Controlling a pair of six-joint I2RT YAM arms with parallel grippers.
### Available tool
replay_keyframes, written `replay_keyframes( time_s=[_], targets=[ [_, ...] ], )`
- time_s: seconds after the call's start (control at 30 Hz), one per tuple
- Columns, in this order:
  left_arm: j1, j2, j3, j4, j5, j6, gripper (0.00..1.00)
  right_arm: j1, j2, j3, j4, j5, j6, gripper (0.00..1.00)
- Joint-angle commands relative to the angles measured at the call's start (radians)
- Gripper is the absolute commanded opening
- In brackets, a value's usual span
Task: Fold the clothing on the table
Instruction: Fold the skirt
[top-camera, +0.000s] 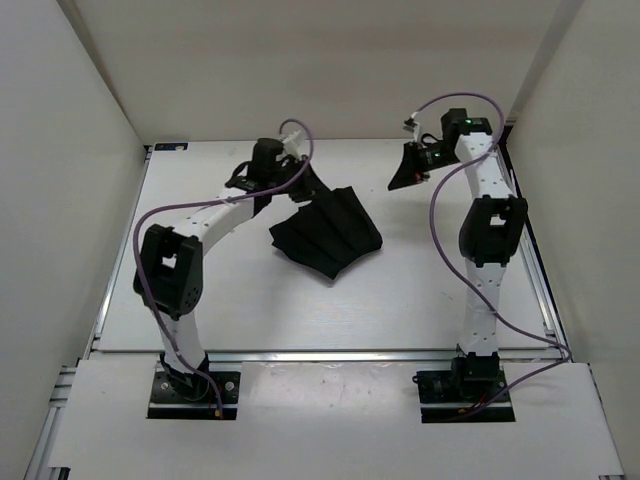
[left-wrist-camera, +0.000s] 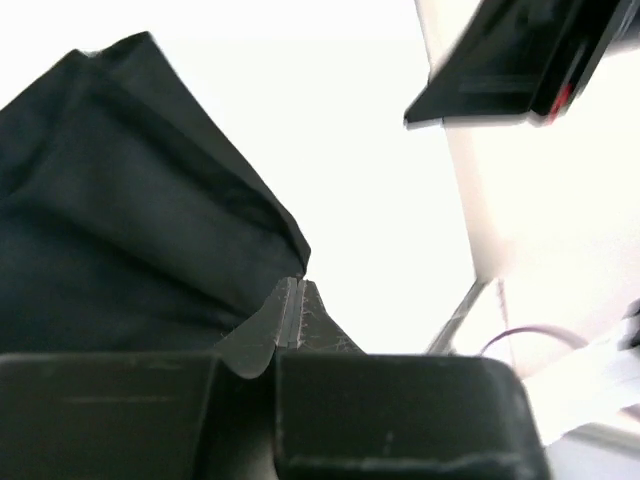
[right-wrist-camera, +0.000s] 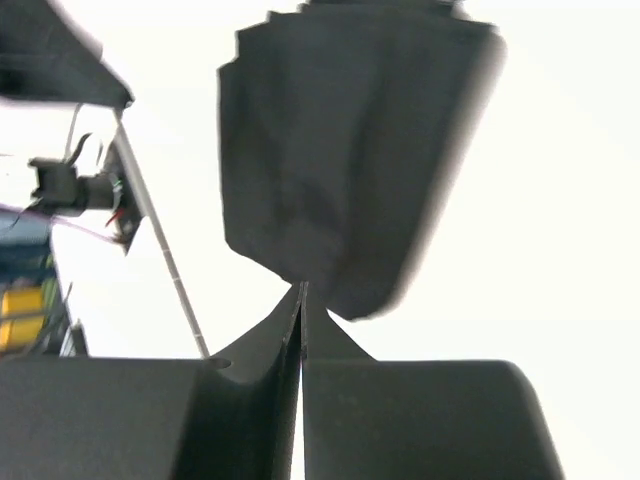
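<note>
Black clothing (top-camera: 325, 240): spread on table (top-camera: 400, 300), just right of left gripper (left-wrist-camera: 297, 295).
Left gripper: pressed together, nearer.
Right gripper (right-wrist-camera: 302, 298): pressed together, held apart.

Plain white walls (top-camera: 330, 60) close the space in on three sides — back, left and right. The light is bright and even — shadows stay faint.

**A:** What are the arms made of?
**B:** The left arm (top-camera: 205, 222) and right arm (top-camera: 482, 300) are white links with black joint housings. Each stands on a black base plate (top-camera: 195, 393), the left at seven o'clock, the right at five.
**A:** Any wiring?
**B:** A purple cable (top-camera: 437, 200) loops along each arm. A green light (top-camera: 478, 127) glows at one o'clock. The left gripper (left-wrist-camera: 297, 285) and right gripper (right-wrist-camera: 302, 290) are black and wedge-fingered.
</note>
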Motion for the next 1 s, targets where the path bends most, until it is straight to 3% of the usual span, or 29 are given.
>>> replay_keyframes(
  time_s=[0.0, 0.13, 0.27, 0.63, 0.97],
  targets=[
    [-0.062, 0.095, 0.107, -0.347, -0.083, 0.200, 0.00, -0.063, -0.043, -0.042, 0.014, 0.073, 0.000, 0.00],
    [-0.094, 0.106, 0.109, -0.496, -0.242, 0.260, 0.00, -0.148, -0.091, -0.096, 0.030, 0.098, 0.002, 0.00],
    [-0.093, 0.044, 0.021, -0.513, -0.404, 0.301, 0.00, -0.181, -0.141, -0.176, 0.038, 0.112, -0.003, 0.00],
    [-0.058, 0.127, 0.024, -0.533, -0.474, 0.366, 0.00, -0.182, -0.197, -0.266, 0.022, 0.133, -0.017, 0.00],
    [0.025, 0.306, 0.220, -0.651, -0.530, 0.482, 0.00, -0.156, -0.285, -0.401, 0.027, 0.129, -0.026, 0.00]
  ],
)
